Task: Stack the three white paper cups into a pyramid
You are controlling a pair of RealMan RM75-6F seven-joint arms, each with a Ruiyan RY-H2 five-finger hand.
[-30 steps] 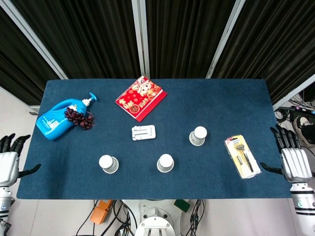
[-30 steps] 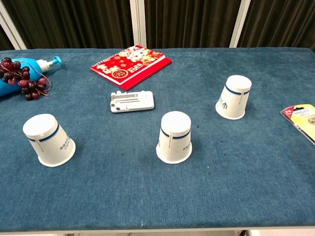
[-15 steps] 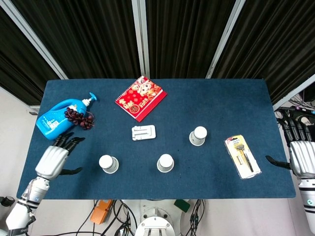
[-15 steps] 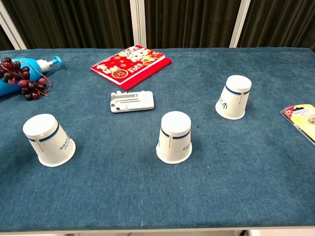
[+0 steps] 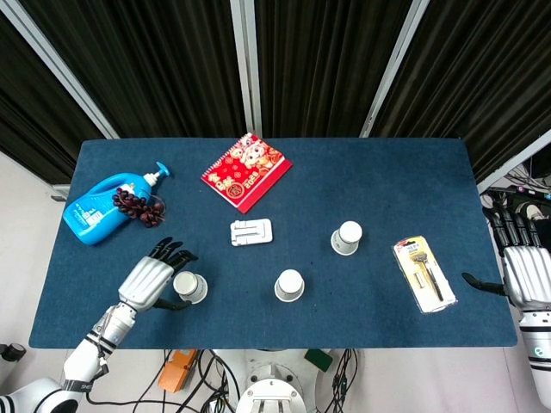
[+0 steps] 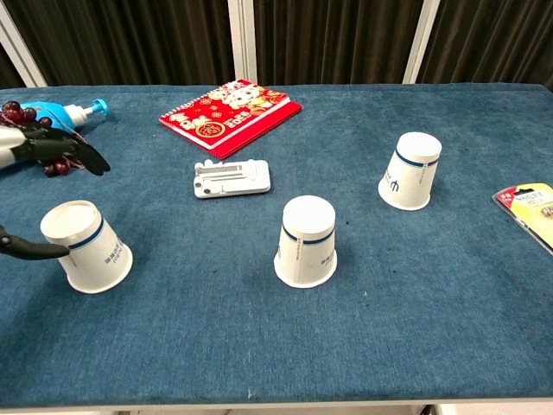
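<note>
Since a moment ago the left hand (image 5: 152, 279) has swung in beside the left cup (image 5: 189, 286), fingers spread, holding nothing. All three cups stand upside-down and apart on the table (image 5: 362, 181). Likely next: close around this cup. The right hand (image 5: 523, 274) waits, open, off the table's edge.

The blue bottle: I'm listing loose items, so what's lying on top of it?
A bunch of dark grapes lies across the blue bottle near its pump. The bottle's label beneath the grapes is covered.

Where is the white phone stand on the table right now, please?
In the head view the white phone stand lies mid-table, just in front of the red booklet, behind the middle cup.
</note>
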